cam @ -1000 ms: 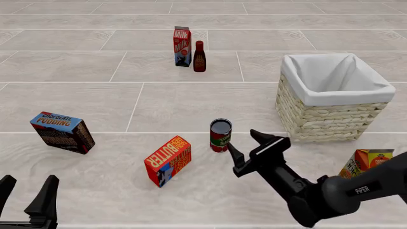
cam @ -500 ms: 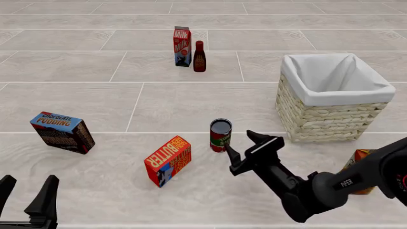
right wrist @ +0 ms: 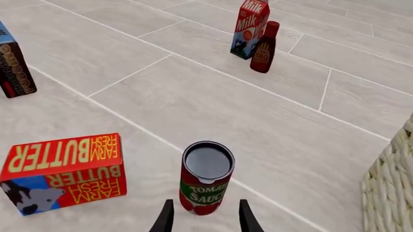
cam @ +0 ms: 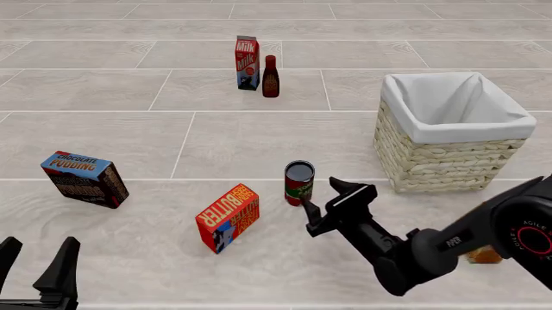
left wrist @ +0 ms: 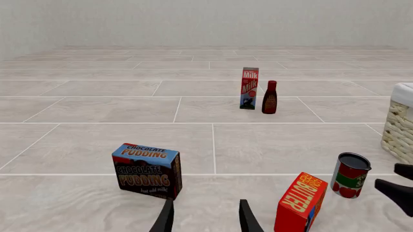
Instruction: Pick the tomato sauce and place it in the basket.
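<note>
Your right gripper (cam: 329, 198) open, low at frame centre, jaws lined up to straddle upright tomato sauce (cam: 298, 183); left gripper (cam: 36, 266) open, idle.

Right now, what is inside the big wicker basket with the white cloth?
The beige wicker basket shows only its white cloth lining; no item is visible inside. Its near rim hides part of the bottom.

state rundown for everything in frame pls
tomato sauce: upright, not gripped
basket: upright, nothing visible inside
right tool: open, beside the can
left tool: open, holding nothing
butter box: standing, tilted
pudding box: standing
milk carton: upright
dark red bottle: upright, capped
</note>
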Robot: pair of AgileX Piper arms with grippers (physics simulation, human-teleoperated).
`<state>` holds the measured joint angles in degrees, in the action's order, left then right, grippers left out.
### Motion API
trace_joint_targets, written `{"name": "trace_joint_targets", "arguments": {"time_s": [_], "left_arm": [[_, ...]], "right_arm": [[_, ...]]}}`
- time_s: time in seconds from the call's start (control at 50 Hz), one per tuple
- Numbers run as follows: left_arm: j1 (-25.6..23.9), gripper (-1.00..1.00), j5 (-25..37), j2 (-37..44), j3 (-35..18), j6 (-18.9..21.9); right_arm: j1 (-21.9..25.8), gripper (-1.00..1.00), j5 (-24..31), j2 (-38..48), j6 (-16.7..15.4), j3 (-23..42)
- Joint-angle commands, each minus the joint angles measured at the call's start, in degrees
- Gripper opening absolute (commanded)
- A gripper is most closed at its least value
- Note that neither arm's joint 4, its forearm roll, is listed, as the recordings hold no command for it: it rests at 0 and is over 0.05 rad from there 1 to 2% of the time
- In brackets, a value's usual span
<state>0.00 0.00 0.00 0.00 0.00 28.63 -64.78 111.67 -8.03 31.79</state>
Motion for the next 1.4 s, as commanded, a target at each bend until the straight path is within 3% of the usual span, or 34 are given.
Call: {"name": "trace_joint_targets", "arguments": {"time_s": [0.02,1.4], "left_arm": [[0.0,1.00,0.0,0.0,0.0,0.0],[0.0,1.00,0.0,0.0,0.0,0.0]], "right_arm": [[0.0,1.00,0.4,1.7,0.3,1.5],[-0.1,1.00,2.0,6.8,0.2,7.0]]}}
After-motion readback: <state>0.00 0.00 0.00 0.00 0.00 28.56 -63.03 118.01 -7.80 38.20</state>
